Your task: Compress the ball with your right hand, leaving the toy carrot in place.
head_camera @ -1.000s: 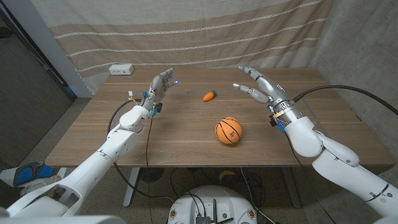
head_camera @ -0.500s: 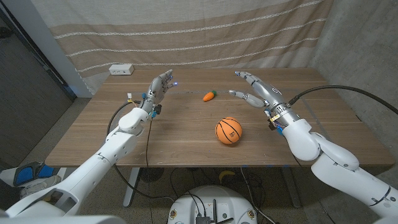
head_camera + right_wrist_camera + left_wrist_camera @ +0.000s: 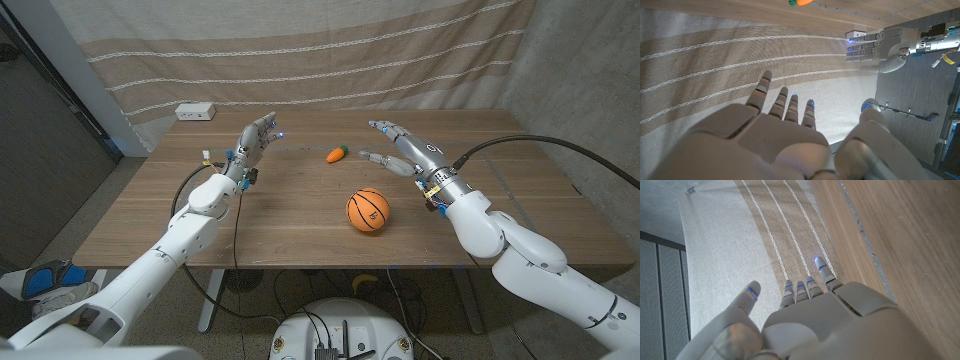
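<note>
Item: 1 orange ball (image 3: 368, 211) on surface (image 3: 290, 225), toy carrot (image 3: 337, 154) well apart.
Likely light, soft, squeezable; grip around its sides. Right robot hand (image 3: 403, 150) wide, empty, above.

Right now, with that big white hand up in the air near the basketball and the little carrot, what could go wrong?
Two risks, I'd guess. The robot's open right hand hovers near the small orange toy carrot and the orange basketball-patterned ball; descending carelessly, its fingers might knock the carrot, which should stay put. Also, the round ball lies free on the wooden table, so an off-centre press could send it rolling.
</note>
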You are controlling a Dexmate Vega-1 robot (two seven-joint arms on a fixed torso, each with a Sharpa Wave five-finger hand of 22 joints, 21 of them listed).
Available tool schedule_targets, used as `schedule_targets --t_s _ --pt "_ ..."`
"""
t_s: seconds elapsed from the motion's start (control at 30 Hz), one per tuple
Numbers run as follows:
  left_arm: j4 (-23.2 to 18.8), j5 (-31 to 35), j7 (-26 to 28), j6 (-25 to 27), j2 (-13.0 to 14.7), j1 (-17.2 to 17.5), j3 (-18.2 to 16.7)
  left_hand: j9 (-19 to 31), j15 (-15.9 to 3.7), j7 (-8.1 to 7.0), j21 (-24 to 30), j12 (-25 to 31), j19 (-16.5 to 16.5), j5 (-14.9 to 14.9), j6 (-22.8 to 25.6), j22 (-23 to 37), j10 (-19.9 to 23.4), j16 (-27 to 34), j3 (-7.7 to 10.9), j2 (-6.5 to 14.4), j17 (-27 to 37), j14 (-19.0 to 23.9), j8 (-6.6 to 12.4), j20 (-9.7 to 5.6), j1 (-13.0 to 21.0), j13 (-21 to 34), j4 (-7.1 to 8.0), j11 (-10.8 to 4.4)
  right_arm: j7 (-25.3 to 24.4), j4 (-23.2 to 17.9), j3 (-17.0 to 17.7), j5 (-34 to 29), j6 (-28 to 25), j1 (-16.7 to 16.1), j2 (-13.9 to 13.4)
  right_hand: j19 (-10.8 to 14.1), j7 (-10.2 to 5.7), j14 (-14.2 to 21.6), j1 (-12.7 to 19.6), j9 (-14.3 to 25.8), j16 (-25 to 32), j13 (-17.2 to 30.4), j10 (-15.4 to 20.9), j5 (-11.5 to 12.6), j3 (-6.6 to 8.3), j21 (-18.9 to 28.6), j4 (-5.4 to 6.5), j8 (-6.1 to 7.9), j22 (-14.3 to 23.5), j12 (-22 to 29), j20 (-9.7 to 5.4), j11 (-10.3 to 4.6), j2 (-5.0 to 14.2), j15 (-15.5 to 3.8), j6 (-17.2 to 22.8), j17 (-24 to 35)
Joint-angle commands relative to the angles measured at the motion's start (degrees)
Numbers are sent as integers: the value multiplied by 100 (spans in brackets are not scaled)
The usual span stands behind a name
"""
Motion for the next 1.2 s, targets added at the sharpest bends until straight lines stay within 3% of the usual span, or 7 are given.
schedule_targets --t_s 0.03,0.87,1.2 --pt "104 -47 -121 -66 1 -46 -12 15 -25 12 -11 23 34 -9 46 33 12 -3 30 86 -1 21 23 28 -55 15 -26 6 301 -56 -452 -155 -321 339 -39 -24 -27 -22 25 19 4 14 -36 4 -37 -18 -4 22 30 37 -6 13 6 -12 -31 8" --pt "264 -78 -308 -124 -2 -135 15 16 -26 12 -73 21 56 -11 51 35 13 -6 42 88 0 20 19 29 -88 15 -46 3 639 -307 -845 -247 -1130 379 -109 35 -25 2 124 19 16 15 -61 25 -1 -32 -46 56 37 68 -13 4 29 0 -89 -2" --pt "165 -111 -276 -105 31 -39 -12 16 -27 12 -97 21 65 -11 45 35 15 -8 45 88 1 18 16 33 -101 15 -53 17 857 -482 -994 -335 -1434 417 -191 59 -110 28 182 19 27 16 -74 31 13 -42 -66 85 38 80 -11 -8 25 -7 -60 -7"
